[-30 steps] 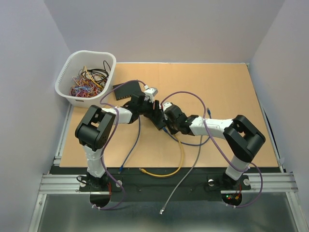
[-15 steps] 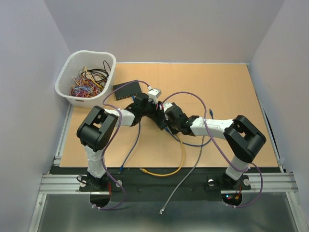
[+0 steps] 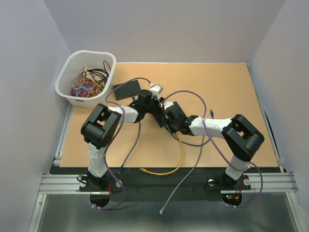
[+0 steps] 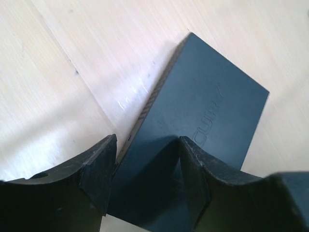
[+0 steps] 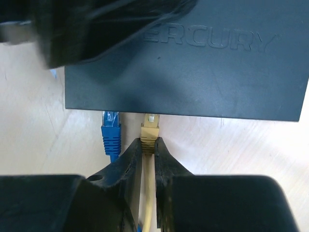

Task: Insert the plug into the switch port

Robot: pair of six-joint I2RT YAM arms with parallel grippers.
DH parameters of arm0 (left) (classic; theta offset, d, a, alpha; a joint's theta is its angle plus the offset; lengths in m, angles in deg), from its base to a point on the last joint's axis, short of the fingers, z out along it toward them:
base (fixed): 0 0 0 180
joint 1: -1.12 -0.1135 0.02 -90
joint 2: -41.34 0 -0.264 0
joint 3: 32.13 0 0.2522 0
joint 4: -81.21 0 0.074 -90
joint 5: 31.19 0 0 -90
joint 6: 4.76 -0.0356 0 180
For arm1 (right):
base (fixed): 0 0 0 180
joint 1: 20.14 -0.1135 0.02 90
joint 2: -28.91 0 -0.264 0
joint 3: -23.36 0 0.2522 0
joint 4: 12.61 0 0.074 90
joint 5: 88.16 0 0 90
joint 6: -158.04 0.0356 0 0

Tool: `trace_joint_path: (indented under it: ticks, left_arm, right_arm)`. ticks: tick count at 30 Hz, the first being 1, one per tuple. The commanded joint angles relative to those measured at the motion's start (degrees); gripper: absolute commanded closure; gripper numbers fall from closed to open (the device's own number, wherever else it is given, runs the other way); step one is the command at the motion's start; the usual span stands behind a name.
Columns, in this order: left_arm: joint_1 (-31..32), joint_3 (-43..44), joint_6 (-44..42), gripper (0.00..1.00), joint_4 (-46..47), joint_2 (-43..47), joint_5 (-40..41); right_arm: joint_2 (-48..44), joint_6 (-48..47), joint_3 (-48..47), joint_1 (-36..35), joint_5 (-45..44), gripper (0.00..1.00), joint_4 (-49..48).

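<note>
The dark switch marked MERCURY lies flat on the table; it also shows in the left wrist view. In the top view it is mostly hidden under the two grippers. My right gripper is shut on the yellow plug, whose tip is at the switch's port edge. A blue plug sits just left of it at the same edge. My left gripper is open, its fingers spread over the switch's near end. The two grippers meet mid-table, left and right.
A second black box lies left of the grippers. A white basket of tangled cables stands at the back left. The yellow cable, a blue cable and a grey cable trail to the front edge.
My left arm's elbow has swung to the right and its gripper has shifted a little further over the switch. My right gripper has stayed shut on the yellow plug at about the same spot.
</note>
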Motion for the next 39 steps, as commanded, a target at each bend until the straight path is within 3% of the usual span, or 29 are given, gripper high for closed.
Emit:
trace_joint_path:
  ticks: [1,14,23,29,34,39]
  left_arm:
    - [6.94,2.20,5.50,0.41,-12.83,-4.66,-9.32]
    - [-1.24,3.27,7.34,0.41,-15.65,-3.17,-8.36]
    - [-3.52,3.26,8.40,0.41,-16.79,-1.23,-5.72]
    - [-4.93,5.02,8.48,0.41,-18.45,0.17,-3.17]
    - [-5.11,4.76,8.31,0.41,-19.07,2.19,-1.68]
    - [-5.20,4.06,7.87,0.41,-18.99,3.16,-1.06]
  right_arm:
    - [3.71,4.26,-7.30,-0.89,1.54,1.00,-25.68]
    - [8.82,3.48,-14.51,-0.98,-2.59,0.98,-18.30]
    - [4.43,5.23,-11.35,-0.98,-6.37,0.62,-12.41]
    - [-3.46,6.90,-8.89,-0.98,-12.17,0.52,-6.35]
    - [-8.75,10.58,-8.89,-0.89,-23.22,0.44,6.53]
    - [-10.78,21.12,-8.28,-0.10,-32.38,0.42,21.48]
